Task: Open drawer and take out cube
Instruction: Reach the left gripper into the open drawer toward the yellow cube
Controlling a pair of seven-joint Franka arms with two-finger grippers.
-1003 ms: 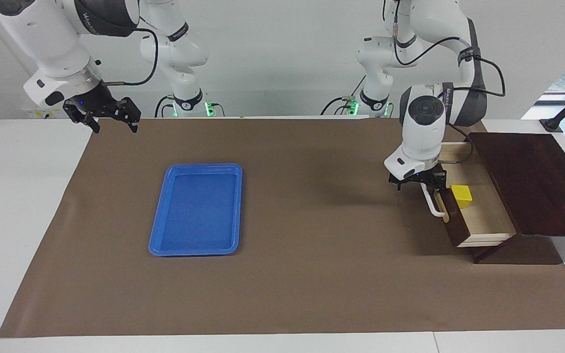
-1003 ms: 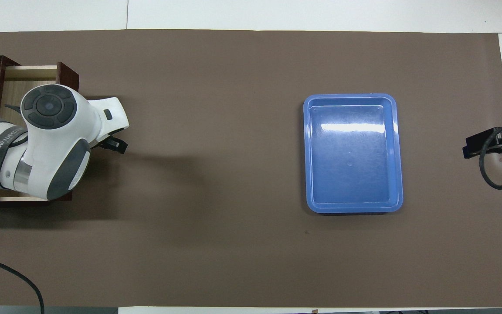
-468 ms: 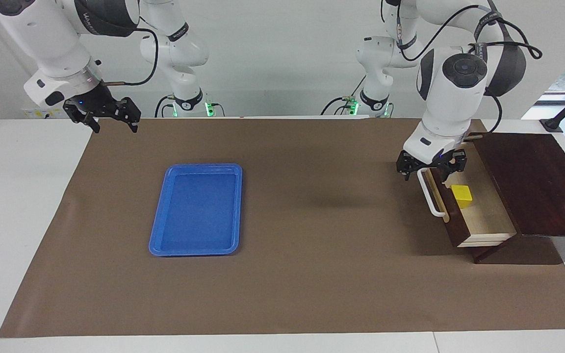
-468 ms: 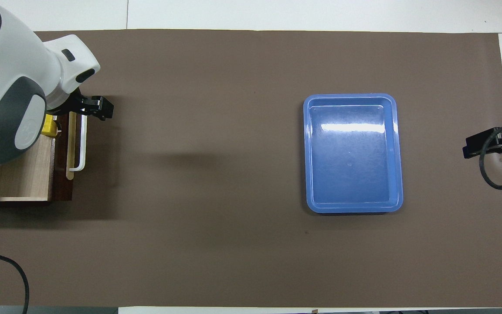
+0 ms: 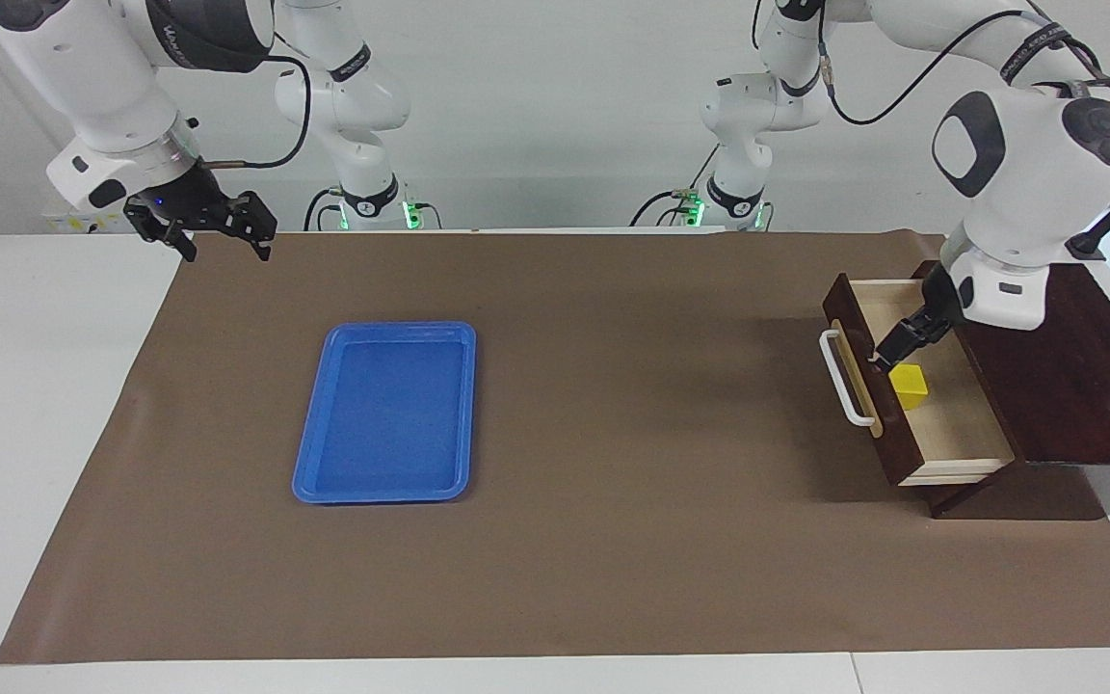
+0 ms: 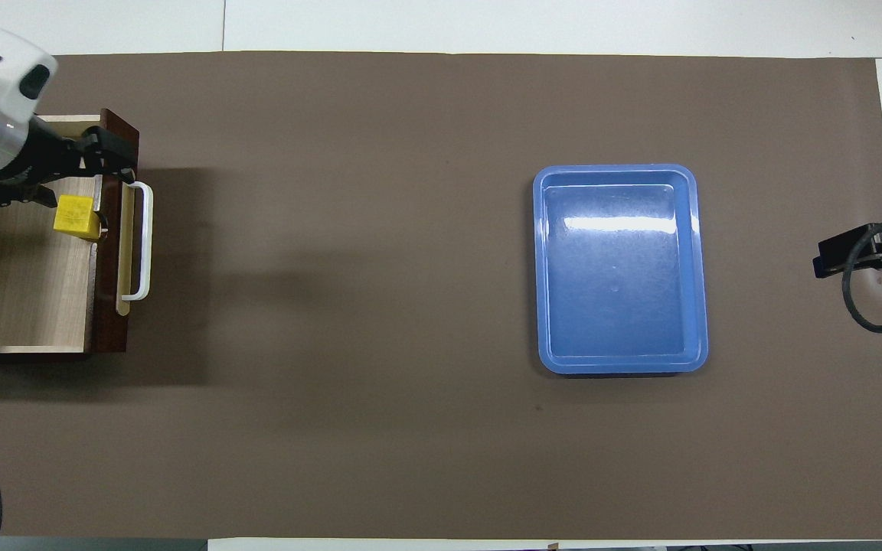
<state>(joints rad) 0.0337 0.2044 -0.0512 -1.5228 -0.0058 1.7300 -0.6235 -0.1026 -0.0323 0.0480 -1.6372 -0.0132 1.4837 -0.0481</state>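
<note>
The dark brown drawer (image 5: pixel 960 424) stands pulled open at the left arm's end of the table, its white handle (image 5: pixel 844 378) free. It also shows in the overhead view (image 6: pixel 35 298). The yellow cube (image 5: pixel 910 384) lies on the pale drawer floor close to the front panel; it also shows in the overhead view (image 6: pixel 76 216). My left gripper (image 5: pixel 892 352) is open over the open drawer, just above the cube and apart from it; it also shows in the overhead view (image 6: pixel 54 172). My right gripper (image 5: pixel 227 246) waits open above the middle of the mat's edge at the right arm's end.
A flat blue tray (image 5: pixel 386 410) lies on the brown mat toward the right arm's end. The dark cabinet top (image 5: pixel 1056 366) covers the rest of the drawer. The right gripper's tip (image 6: pixel 839 259) shows at the mat's edge in the overhead view.
My left gripper has left the drawer handle, risen and swung over the open drawer to above the cube. The drawer stays open. The right arm has not moved.
</note>
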